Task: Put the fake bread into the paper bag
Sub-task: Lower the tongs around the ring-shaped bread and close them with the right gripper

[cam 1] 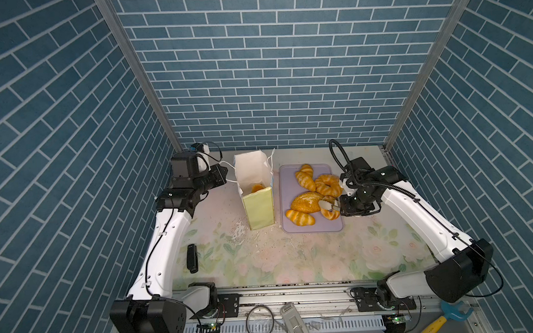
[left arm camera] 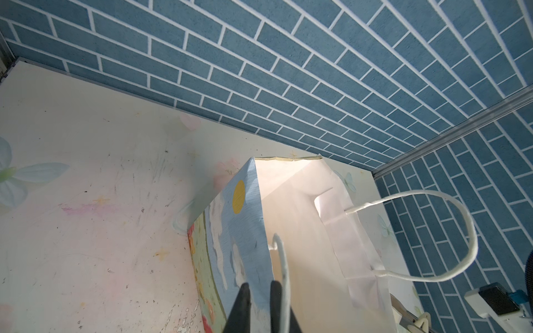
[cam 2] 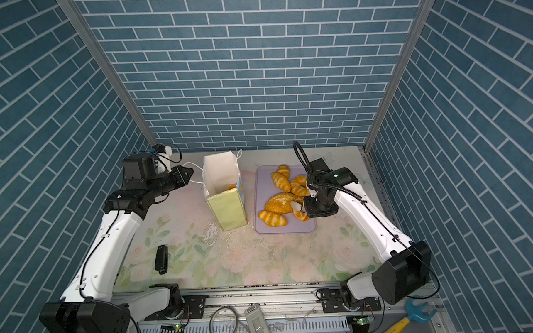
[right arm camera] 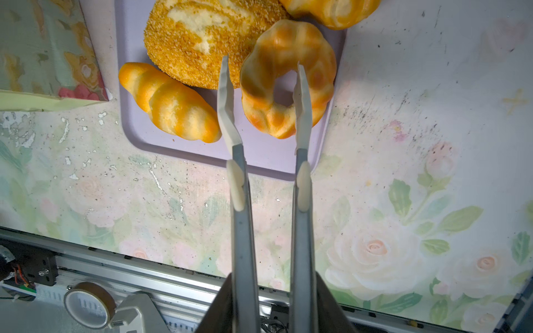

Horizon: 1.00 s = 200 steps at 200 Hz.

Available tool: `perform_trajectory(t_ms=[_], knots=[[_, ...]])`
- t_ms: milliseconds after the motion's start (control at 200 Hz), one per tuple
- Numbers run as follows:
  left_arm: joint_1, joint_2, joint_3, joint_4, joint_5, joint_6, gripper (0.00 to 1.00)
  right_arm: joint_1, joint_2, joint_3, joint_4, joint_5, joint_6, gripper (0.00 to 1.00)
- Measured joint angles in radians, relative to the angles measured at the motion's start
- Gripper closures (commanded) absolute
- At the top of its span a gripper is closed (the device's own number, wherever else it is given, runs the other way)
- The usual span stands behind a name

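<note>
The paper bag (cam 1: 257, 210) (cam 2: 227, 209) stands open left of the lilac tray (cam 1: 313, 228) (cam 2: 285, 229), with one orange pastry (cam 1: 257, 188) inside. My left gripper (cam 1: 223, 175) (cam 2: 189, 173) (left arm camera: 260, 288) is shut at one of the bag's cord handles. On the tray lie the fake bread: a seeded loaf (cam 1: 306, 202) (right arm camera: 190, 52), a striped roll (cam 1: 300, 218) (right arm camera: 170, 103), croissants (cam 1: 305, 179) and two twisted rings (cam 1: 328, 185) (right arm camera: 285, 37). My right gripper (cam 1: 346, 212) (cam 2: 298, 206) (right arm camera: 264, 86) carries grey tongs. Their white tips (right arm camera: 226, 95) straddle one limb of the nearer ring, one tip in its hole.
A black oblong object (cam 1: 191, 258) lies on the floral tabletop near the left arm. Along the front rail sit a tape roll (right arm camera: 89, 305), a white device (cam 1: 293, 322) and a blue-and-yellow tool (cam 1: 447, 318). Blue brick walls close in three sides.
</note>
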Motion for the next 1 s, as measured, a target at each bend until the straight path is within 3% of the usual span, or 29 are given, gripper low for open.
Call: perform_trajectory(t_ms=[520, 1000], knots=[[0.0, 0.0, 0.0, 0.0, -0.001, 0.0, 0.84, 0.0, 0.021, -0.019, 0.044, -0.019, 0.013, 0.69], [0.0, 0.0, 0.0, 0.0, -0.002, 0.0, 0.84, 0.0, 0.028, -0.019, 0.041, -0.006, 0.012, 0.64]])
